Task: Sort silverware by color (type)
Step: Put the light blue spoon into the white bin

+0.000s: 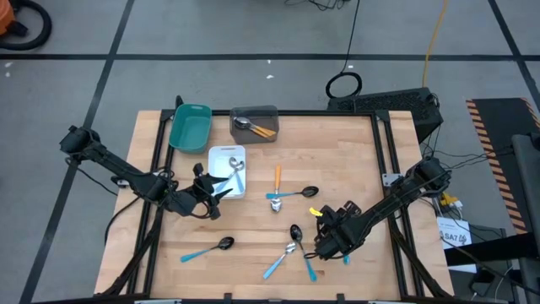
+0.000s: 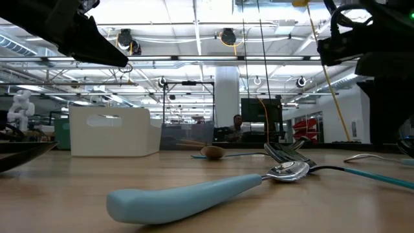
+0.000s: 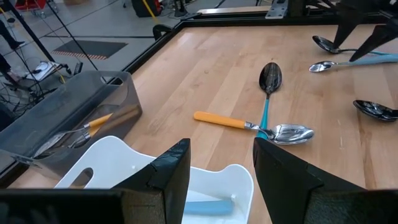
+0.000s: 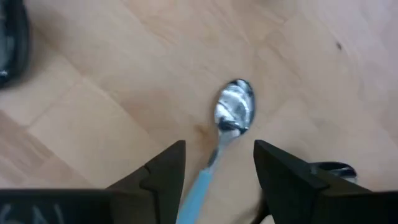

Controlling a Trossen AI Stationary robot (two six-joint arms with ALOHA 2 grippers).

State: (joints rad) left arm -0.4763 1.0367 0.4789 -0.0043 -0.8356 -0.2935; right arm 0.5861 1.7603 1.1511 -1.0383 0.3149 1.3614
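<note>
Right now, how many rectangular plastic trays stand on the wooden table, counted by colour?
Teal rectangular plastic tray: 1
Grey rectangular plastic tray: 1
White rectangular plastic tray: 1
Total: 3

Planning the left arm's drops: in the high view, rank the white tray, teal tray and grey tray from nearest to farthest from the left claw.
From the left claw:
1. White tray, right beside it.
2. Teal tray, at the table's back-left.
3. Grey tray, at the back, right of the teal one.

Overhead, straight down on the whole desk [image 1: 337, 152]; low, level across it; wrists close above it. White tray [image 1: 226, 157] shared by overhead, low, left wrist.
</note>
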